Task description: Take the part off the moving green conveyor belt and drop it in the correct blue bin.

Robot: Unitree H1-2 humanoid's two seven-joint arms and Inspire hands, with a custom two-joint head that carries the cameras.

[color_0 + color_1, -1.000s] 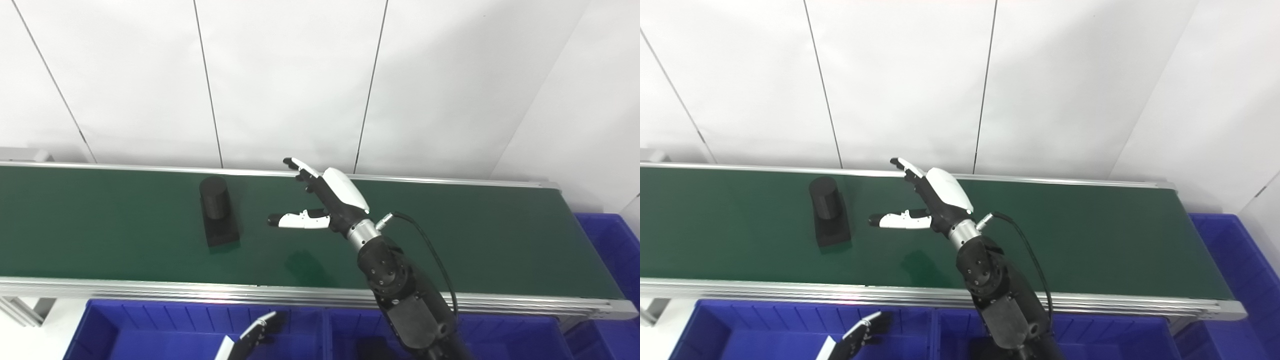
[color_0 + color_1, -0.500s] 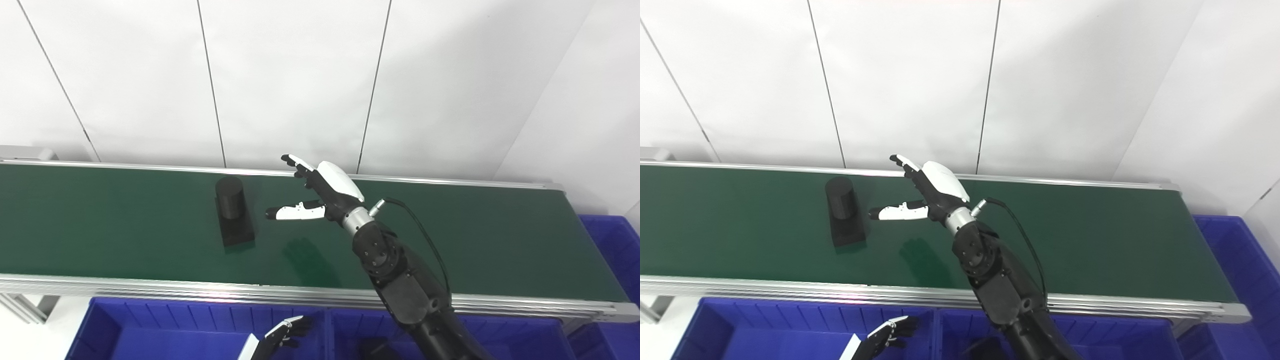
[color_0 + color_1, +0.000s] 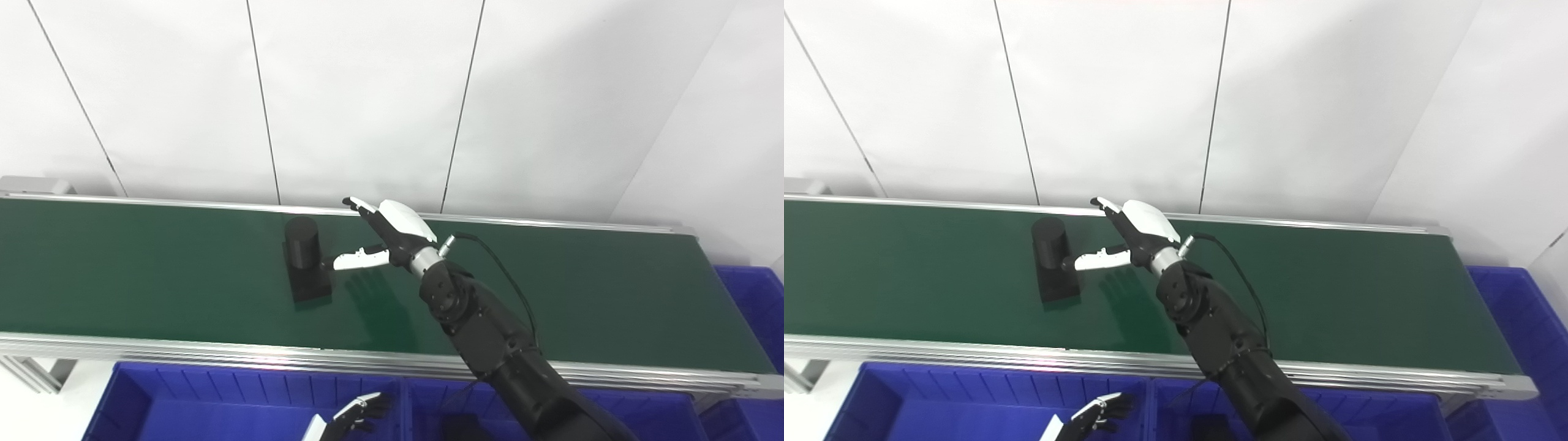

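Conveyor belt (image 3: 153, 275), dark green, crosses the frame's middle, carrying a black part (image 3: 304, 260), a cylinder on a flat base, just left of centre. Right hand (image 3: 392, 236) reaches in beside it, fingers spread and empty, thumb tip nearly at the cylinder. Left hand (image 3: 355, 416) waits, fingers loosely apart, over blue bins (image 3: 184, 404) at the bottom edge.

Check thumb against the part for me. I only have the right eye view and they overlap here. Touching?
Observer: In the left eye view the right hand is open. Its thumb tip ends right of the black part's cylinder, by the base. I cannot tell if they touch.
Operator: Belt's left end is clipped here. Anything there?
Observer: A grey housing sits at the far-left corner of the green belt.
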